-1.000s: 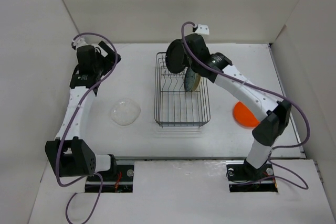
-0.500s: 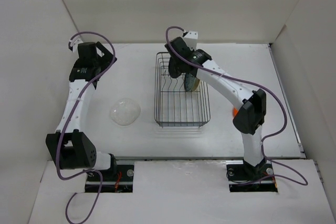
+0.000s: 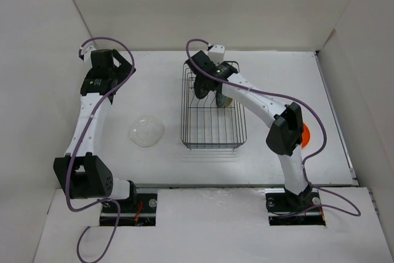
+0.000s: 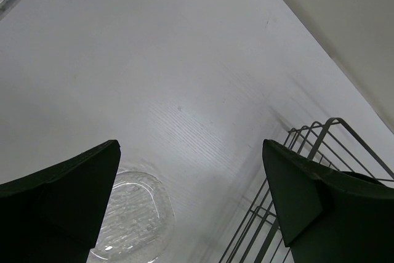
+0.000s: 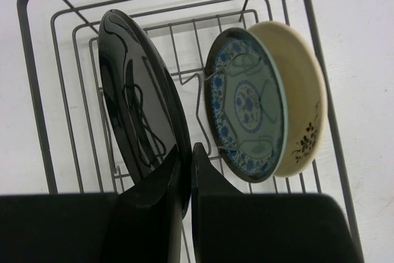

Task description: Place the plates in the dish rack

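The right gripper (image 5: pixel 184 155) reaches over the far end of the dish rack (image 5: pixel 26 60) and holds the black plate (image 5: pixel 136 115) by its upper rim. Its two fingers are almost together, with only the thin edge of the plate between them. The black plate stands on its edge inside the rack, on the left side of the far end. The pictures do not show whether it already rests on the wires at the bottom. Just to the right of it stands the teal patterned plate (image 5: pixel 247 104), upright between the prongs. The cream plate (image 5: pixel 303 100) is directly behind the teal one and seems to touch it; a dark blotch shows near its lower rim. In the top view the rack (image 3: pixel 212 129) lies in the middle of the table (image 3: pixel 160 84), with its long side running from near to far, and its near half holds no plate. The clear glass plate (image 3: pixel 146 132) lies flat on the table to the left of the rack, a little apart from it. The orange plate (image 3: pixel 304 135) lies on the table to the right of the rack, and the elbow of the right arm (image 3: pixel 284 129) hides most of it. The left gripper (image 4: pixel 191 152) hangs above the table at the far left, well apart from the rack. Its jaws are spread wide and hold nothing. In its own camera the glass plate (image 4: pixel 132 217) is seen below and the corner of the rack (image 4: pixel 320 137) at the right.
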`<action>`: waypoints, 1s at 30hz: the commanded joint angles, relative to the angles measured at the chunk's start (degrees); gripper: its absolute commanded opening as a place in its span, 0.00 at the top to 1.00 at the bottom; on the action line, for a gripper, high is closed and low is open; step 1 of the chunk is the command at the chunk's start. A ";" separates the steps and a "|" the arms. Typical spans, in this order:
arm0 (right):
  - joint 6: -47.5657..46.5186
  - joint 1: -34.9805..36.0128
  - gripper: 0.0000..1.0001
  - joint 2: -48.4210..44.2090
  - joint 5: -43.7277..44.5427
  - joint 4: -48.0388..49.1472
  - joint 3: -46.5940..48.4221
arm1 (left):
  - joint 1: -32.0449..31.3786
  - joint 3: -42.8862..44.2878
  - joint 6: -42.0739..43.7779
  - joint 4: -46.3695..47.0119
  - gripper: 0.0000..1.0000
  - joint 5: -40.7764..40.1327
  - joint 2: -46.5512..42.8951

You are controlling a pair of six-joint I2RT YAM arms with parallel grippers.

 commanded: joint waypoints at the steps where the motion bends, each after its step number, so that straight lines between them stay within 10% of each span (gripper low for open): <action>1: 0.88 1.17 1.00 0.32 1.92 0.42 2.38 | 0.04 2.52 0.52 0.08 0.00 -0.82 -1.90; 6: 0.88 1.69 0.99 1.89 1.92 0.42 4.31 | 0.04 2.52 1.05 0.08 0.00 -0.30 -1.90; 12: 0.88 1.69 0.69 2.43 1.40 -0.19 4.84 | 0.04 2.52 1.05 0.08 0.00 -0.30 -1.90; 18: 0.35 2.22 0.68 2.43 0.17 0.94 5.36 | 0.04 2.52 1.05 0.08 0.00 -0.30 -0.15; 30: -4.99 2.22 0.10 -6.68 -0.45 5.15 0.65 | -0.57 2.18 1.05 -2.81 0.00 -2.59 0.39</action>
